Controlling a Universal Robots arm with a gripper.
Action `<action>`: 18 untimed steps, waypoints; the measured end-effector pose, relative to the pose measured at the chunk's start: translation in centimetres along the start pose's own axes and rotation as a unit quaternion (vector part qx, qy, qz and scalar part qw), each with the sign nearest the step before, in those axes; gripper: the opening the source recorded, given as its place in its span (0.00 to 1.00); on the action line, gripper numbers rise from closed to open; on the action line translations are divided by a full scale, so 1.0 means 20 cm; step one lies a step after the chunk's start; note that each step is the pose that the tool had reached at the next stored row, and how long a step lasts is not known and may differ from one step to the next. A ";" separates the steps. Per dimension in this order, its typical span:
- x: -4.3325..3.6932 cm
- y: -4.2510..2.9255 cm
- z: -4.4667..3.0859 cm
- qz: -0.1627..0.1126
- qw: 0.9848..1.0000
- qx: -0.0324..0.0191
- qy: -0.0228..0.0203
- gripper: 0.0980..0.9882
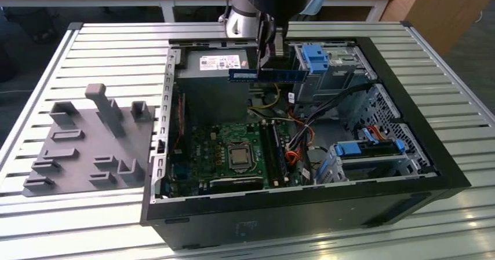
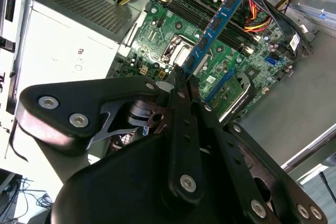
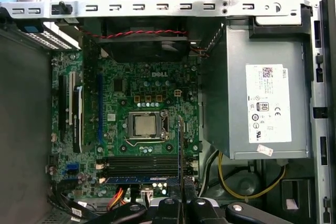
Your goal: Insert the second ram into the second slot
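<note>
My gripper point(image 1: 272, 56) is shut on the second ram point(image 1: 263, 74), a thin blue stick with dark chips. In the exterior view I hold it level in the air above the open computer case, near the power supply. In the second wrist view the ram point(image 2: 212, 27) runs out from my gripper point(image 2: 185, 75) over the green motherboard point(image 2: 173, 30). In the first wrist view the ram point(image 3: 180, 150) shows edge-on above the row of black memory slots point(image 3: 142, 163), crossing them. A blue strip point(image 3: 142, 180) lies along the slot at the row's cable side.
The case walls point(image 1: 433, 156) ring the motherboard. A grey power supply point(image 3: 262, 108) sits beside the slots, with the processor socket point(image 3: 144, 125) close by. Cables point(image 1: 298, 144) and blue drive-bay clips point(image 1: 313, 57) fill the exterior view's right. A grey fixture plate point(image 1: 85, 150) with upright pegs lies outside the case.
</note>
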State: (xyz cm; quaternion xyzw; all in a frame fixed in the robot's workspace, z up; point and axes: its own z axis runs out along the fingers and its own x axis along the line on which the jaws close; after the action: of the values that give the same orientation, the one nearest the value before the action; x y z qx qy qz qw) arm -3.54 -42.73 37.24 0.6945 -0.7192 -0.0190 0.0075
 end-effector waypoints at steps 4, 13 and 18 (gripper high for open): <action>0.000 0.000 0.000 0.003 1.000 0.000 0.000 0.04; 0.000 0.000 0.000 0.011 1.000 0.000 0.000 0.04; 0.000 0.000 0.000 0.016 1.000 0.000 -0.001 0.04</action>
State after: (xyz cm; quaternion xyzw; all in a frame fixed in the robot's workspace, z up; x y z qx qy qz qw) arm -3.54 -42.73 37.24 0.6826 -0.7305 -0.0191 0.0072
